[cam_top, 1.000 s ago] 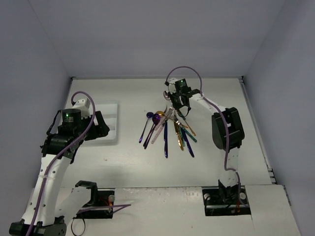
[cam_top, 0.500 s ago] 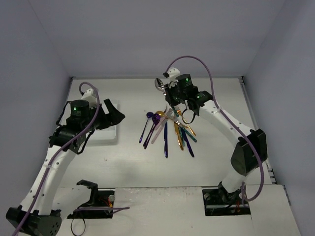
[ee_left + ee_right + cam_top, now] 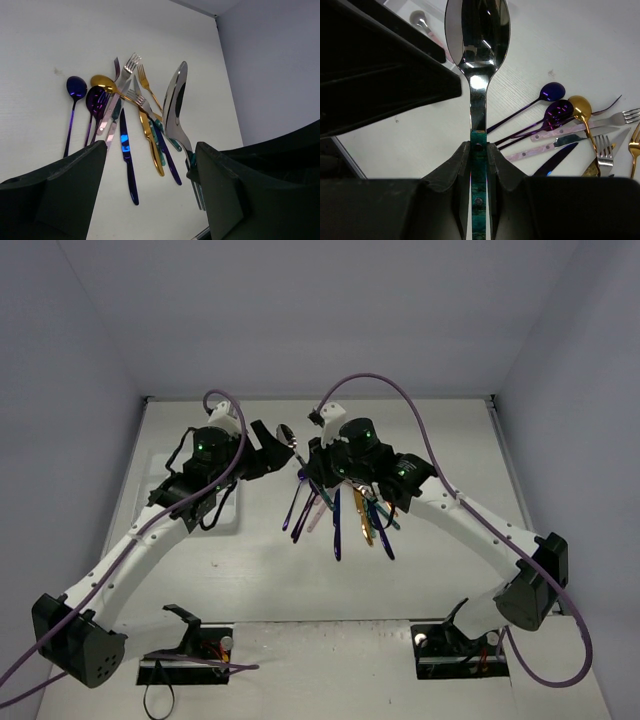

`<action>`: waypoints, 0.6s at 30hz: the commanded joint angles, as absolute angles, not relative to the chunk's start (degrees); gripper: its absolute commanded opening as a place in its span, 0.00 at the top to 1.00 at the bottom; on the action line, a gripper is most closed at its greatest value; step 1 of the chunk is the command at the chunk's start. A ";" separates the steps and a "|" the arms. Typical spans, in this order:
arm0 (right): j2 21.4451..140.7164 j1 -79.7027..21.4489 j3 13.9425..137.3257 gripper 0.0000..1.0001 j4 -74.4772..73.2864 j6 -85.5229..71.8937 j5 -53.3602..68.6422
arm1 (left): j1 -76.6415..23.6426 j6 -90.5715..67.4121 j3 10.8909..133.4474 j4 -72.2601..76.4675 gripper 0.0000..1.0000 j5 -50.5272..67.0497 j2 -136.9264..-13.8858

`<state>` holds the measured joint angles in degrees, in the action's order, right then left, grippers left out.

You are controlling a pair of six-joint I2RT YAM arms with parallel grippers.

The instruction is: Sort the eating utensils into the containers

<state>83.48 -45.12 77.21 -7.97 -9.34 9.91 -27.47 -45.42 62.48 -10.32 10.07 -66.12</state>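
My right gripper (image 3: 478,147) (image 3: 310,462) is shut on the teal handle of a silver spoon (image 3: 477,32) (image 3: 283,434), held in the air left of the pile. My left gripper (image 3: 151,150) (image 3: 278,445) is open, its two fingers (image 3: 75,190) wide apart. The spoon's bowl (image 3: 176,105) stands between them, nearer the right one, and I see no contact. The other eating utensils (image 3: 340,505) lie fanned on the table: purple spoons (image 3: 76,87), a dark blue knife (image 3: 125,150), a gold knife (image 3: 150,142), forks (image 3: 131,62). The white tray of containers (image 3: 230,520) is mostly hidden under my left arm.
A spoon with a pink handle (image 3: 420,20) lies at the top left of the right wrist view, where the tray is. The grey side walls stand at both table edges. The arm bases (image 3: 460,645) sit at the near edge.
My left arm has swung from over the tray to the table's middle. My right arm has carried the spoon up and left, until its bowl stands between the left fingers.
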 commanded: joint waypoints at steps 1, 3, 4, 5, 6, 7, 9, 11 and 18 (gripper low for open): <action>79.11 -46.14 76.83 1.00 -2.64 -13.17 10.28 | -30.03 -48.33 64.87 -0.97 0.37 6.69 -66.78; 78.61 -46.61 76.70 1.00 -2.12 -13.58 10.23 | -30.63 -49.58 64.37 2.66 0.42 6.59 -67.92; 78.52 -46.73 76.58 1.00 -1.93 -13.83 10.14 | -31.08 -49.89 64.34 3.22 0.44 6.53 -68.32; 78.40 -46.84 76.46 1.00 -1.75 -14.07 10.02 | -31.57 -50.02 64.34 3.53 0.47 6.41 -68.57; 78.35 -46.84 76.42 1.00 -1.56 -14.21 10.02 | -32.00 -50.21 64.44 4.06 0.50 6.22 -69.00; 78.28 -46.86 76.35 1.00 -1.38 -14.35 9.99 | -32.34 -50.33 64.55 4.49 0.52 6.07 -69.41; 78.14 -46.93 76.10 1.00 -1.13 -14.60 9.70 | -32.99 -50.14 64.77 4.57 0.63 5.57 -69.98; 78.13 -46.93 75.95 1.00 -0.83 -14.75 9.21 | -33.93 -50.61 64.85 4.72 0.76 5.26 -70.36; 78.66 -47.02 75.84 0.93 -0.62 -15.12 7.54 | -34.18 -53.54 62.12 5.80 1.00 3.00 -69.24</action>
